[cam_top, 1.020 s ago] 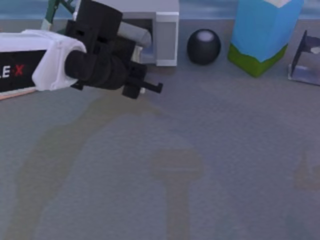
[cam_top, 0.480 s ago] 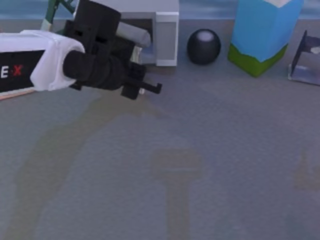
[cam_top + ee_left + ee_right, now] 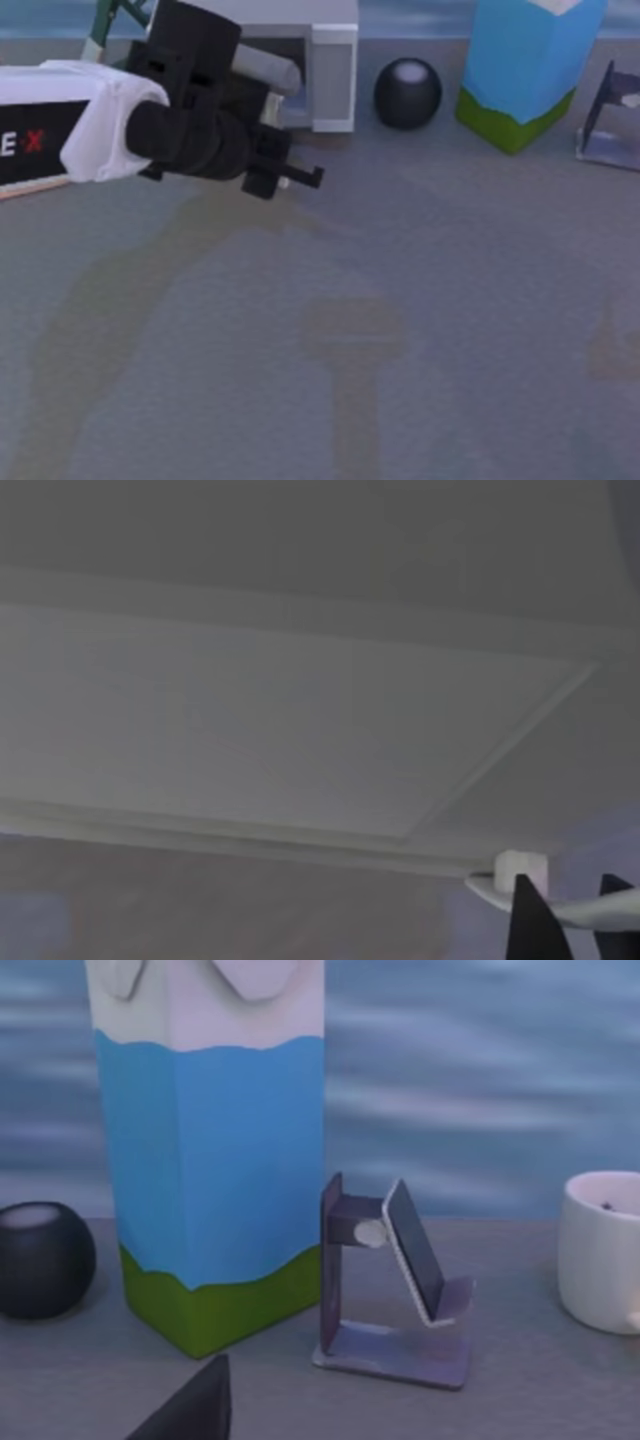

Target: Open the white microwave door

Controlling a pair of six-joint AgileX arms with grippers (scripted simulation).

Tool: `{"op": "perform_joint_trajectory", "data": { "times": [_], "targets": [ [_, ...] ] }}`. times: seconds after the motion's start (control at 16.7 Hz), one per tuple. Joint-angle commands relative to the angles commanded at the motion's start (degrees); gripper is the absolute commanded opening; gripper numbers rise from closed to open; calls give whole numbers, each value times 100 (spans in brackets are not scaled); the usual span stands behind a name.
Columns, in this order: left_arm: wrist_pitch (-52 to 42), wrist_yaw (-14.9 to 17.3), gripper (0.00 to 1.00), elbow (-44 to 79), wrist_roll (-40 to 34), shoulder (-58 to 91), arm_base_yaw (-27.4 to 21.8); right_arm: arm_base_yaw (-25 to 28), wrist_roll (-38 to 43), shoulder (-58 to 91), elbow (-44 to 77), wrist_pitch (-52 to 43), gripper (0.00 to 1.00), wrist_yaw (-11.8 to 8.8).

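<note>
The white microwave (image 3: 335, 70) stands at the table's back edge, left of centre, its control strip facing the front. My left arm reaches over it, and my left gripper (image 3: 300, 178) sits just in front of it. In the left wrist view the microwave door (image 3: 300, 730) fills the picture as a flat pale panel swung out at an angle. The left gripper (image 3: 570, 920) is shut on the white handle (image 3: 520, 865) at the door's edge, one dark fingertip (image 3: 527, 925) on each side. My right arm is outside the top view; one dark fingertip (image 3: 200, 1405) shows in its wrist view.
A black round speaker (image 3: 407, 92) sits right of the microwave, then the tall blue-and-green carton (image 3: 525, 65) and a purple phone stand (image 3: 610, 120) at the back right. A white mug (image 3: 600, 1250) stands beyond the stand.
My left arm and gripper have shifted slightly to the left with the door handle, mostly in the first half second. Nothing else moved.
</note>
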Motion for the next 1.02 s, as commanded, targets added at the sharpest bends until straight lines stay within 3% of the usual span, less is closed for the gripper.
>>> {"op": "perform_joint_trajectory", "data": {
  "times": [0.48,1.02],
  "targets": [
    [0,0,0,0,0,0,0,0,0,0,0,0,100,0],
    [-1,289,0,-164,340,-131,137,0,0,0,0,0,100,0]
  ]
}}
